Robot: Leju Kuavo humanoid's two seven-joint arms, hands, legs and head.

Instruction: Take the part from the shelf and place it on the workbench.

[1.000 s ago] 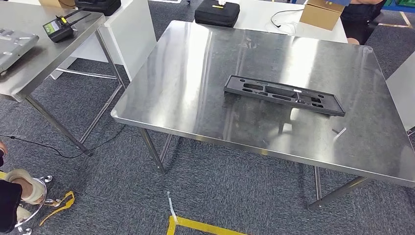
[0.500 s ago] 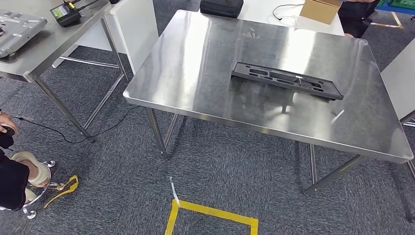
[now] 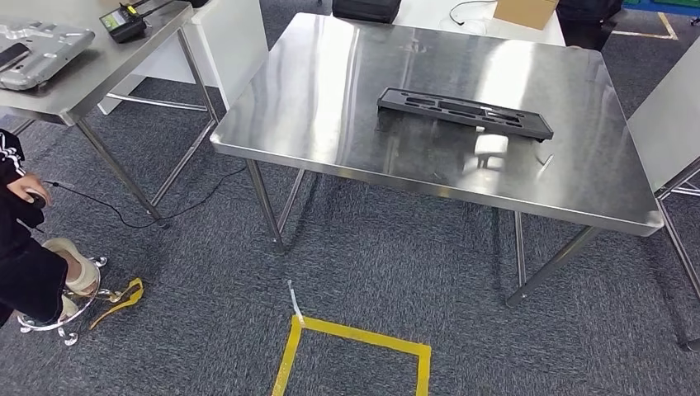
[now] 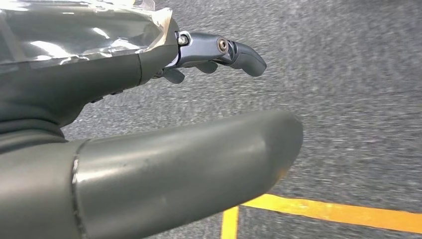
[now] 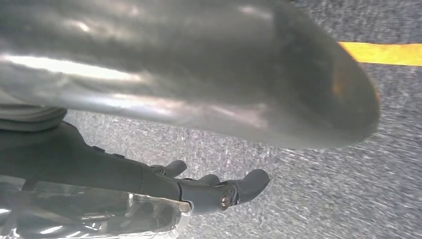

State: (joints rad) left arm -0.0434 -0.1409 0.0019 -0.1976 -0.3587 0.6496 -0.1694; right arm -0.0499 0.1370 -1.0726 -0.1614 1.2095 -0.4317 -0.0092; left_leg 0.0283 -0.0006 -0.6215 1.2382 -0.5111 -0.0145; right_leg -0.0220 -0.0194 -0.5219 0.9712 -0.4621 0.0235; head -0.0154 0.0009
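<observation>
The black moulded part (image 3: 465, 115) lies flat on the steel workbench (image 3: 330, 99), well apart from both hands. The left hand (image 4: 149, 114) hangs over grey carpet, fingers spread, holding nothing. The right hand (image 5: 164, 99) likewise, empty.

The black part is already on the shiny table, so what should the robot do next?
Probably nothing more with the part: just step back a little and keep both arms down. The black part lies flat on the steel workbench, well inside its edges. The left hand and right hand hang over the carpet with fingers apart, holding nothing.
</observation>
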